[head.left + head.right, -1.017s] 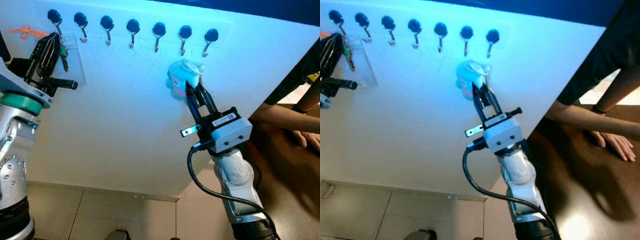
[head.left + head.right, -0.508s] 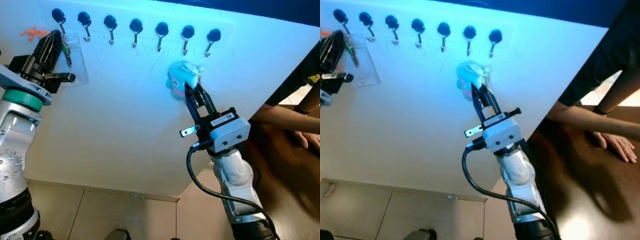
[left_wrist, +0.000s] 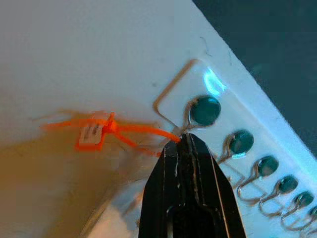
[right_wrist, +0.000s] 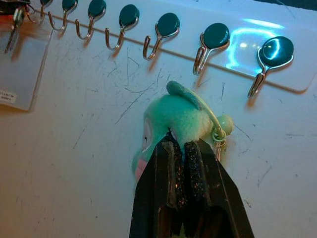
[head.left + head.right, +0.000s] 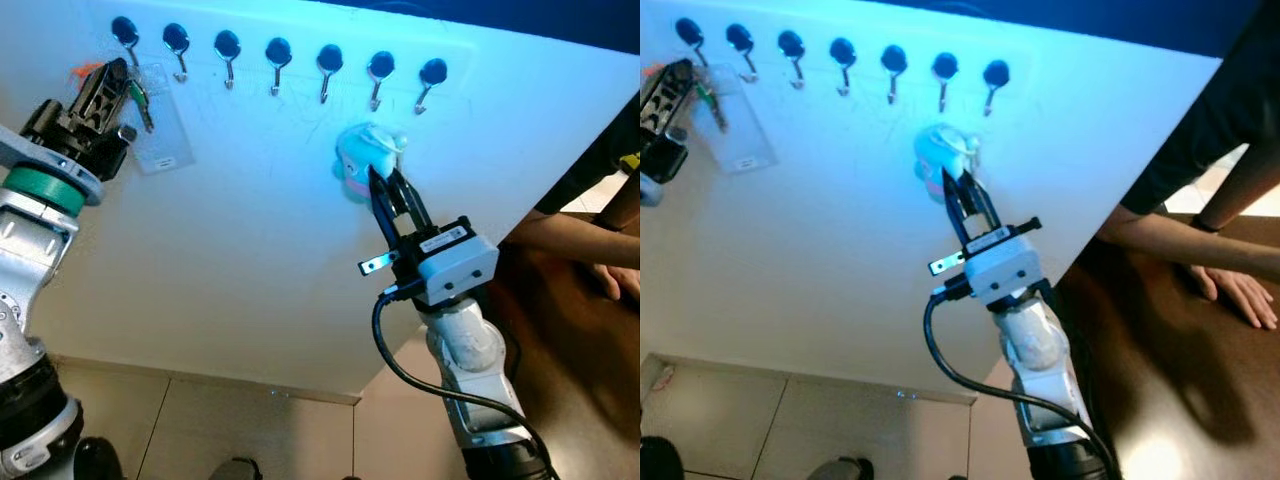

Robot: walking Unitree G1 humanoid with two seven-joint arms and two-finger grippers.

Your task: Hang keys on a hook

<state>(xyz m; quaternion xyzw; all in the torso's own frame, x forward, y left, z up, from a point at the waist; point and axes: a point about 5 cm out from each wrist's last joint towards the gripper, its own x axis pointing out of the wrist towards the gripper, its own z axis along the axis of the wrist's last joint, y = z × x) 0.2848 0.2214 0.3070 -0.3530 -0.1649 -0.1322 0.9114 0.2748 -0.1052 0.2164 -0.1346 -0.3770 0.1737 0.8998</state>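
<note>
The keys [image 5: 138, 92], with a clear tag [image 5: 160, 140], hang by the leftmost hook [image 5: 124, 32] of a row on the white board [image 5: 250, 250]. The left gripper [image 5: 105, 82] is up against them, fingers pressed together; whether it pinches the keys I cannot tell. An orange tie [image 3: 106, 130] sits beside it. Further right, below the hooks, the right gripper [image 4: 184, 148] is clamped on a mint plush [image 4: 173, 119] held against the board. A person's hand [image 5: 1238, 290] rests on the dark table [image 5: 1160, 380].
</note>
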